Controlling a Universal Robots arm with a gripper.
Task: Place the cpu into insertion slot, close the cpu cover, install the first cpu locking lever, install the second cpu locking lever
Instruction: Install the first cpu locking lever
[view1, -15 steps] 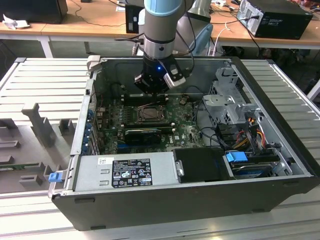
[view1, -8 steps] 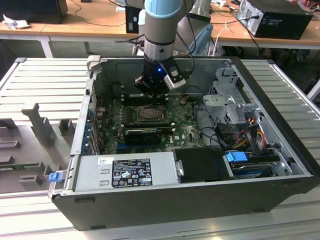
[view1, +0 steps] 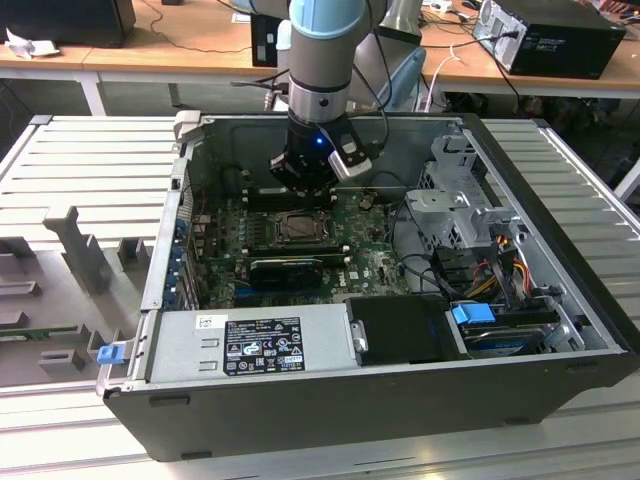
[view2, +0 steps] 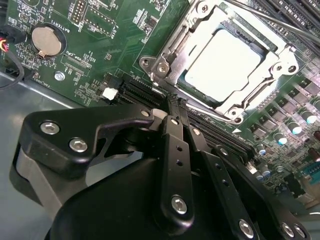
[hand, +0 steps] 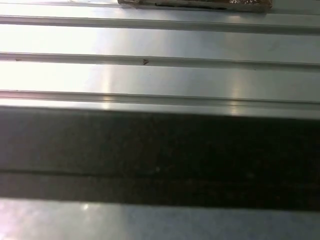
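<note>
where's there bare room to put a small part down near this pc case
The ribbed metal table on the exterior view's left of the case is bare beyond the grey fixture; so is the stretch at its right. Inside, the motherboard is crowded under the gripper.

a: how many computer cases (view1: 400, 400) lie open on the bench?
b: one, holding one green board (view1: 375, 265)
a: chips?
b: one cpu (view2: 225, 62), at 1 o'clock in the second wrist view, under one cpu cover (view2: 200, 30)
a: coin cells?
b: one coin cell (view2: 46, 40), at 10 o'clock in that view
a: arms?
b: one arm, with one gripper (view2: 172, 107)
a: blue clips?
b: two: one blue clip (view1: 110, 352) at 8 o'clock in the exterior view, a second blue clip (view1: 472, 314) at 4 o'clock
</note>
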